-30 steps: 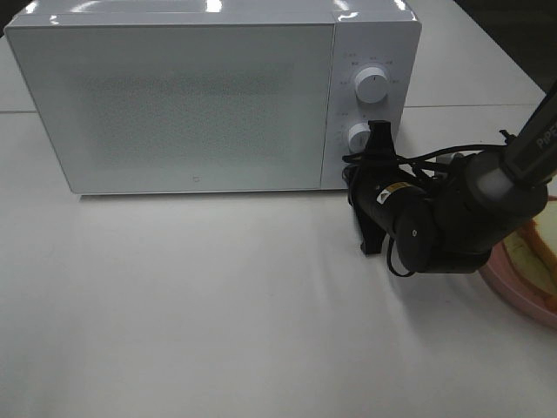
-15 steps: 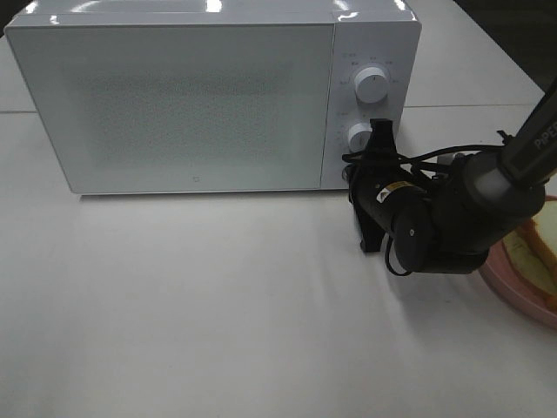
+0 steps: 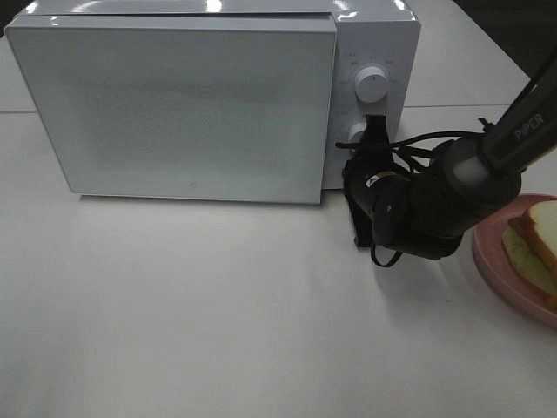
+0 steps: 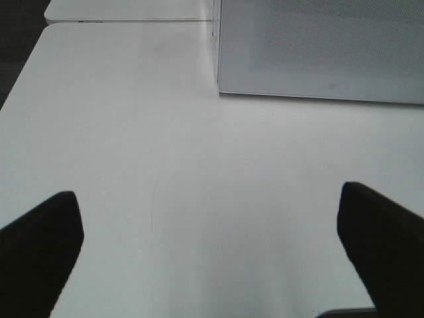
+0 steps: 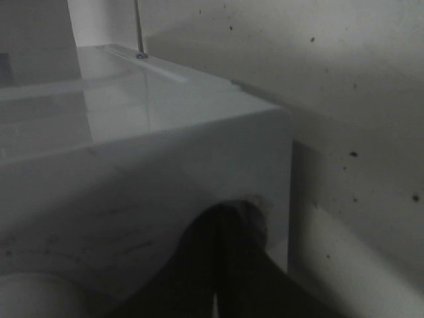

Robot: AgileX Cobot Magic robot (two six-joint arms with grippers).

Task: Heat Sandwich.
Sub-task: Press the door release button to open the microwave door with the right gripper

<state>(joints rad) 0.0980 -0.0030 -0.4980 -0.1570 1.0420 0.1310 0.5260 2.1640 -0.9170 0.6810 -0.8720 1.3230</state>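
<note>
We see our right pincer closed tight at the microwave control panel, our left pincer spread wide, holding nothing.

Closed pincer tips against round microwave button.

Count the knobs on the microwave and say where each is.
2. The upper knob is on the microwave's front, right of the door; the lower knob is just beneath, partly behind the right end effector. Others may be hidden behind it.
</note>
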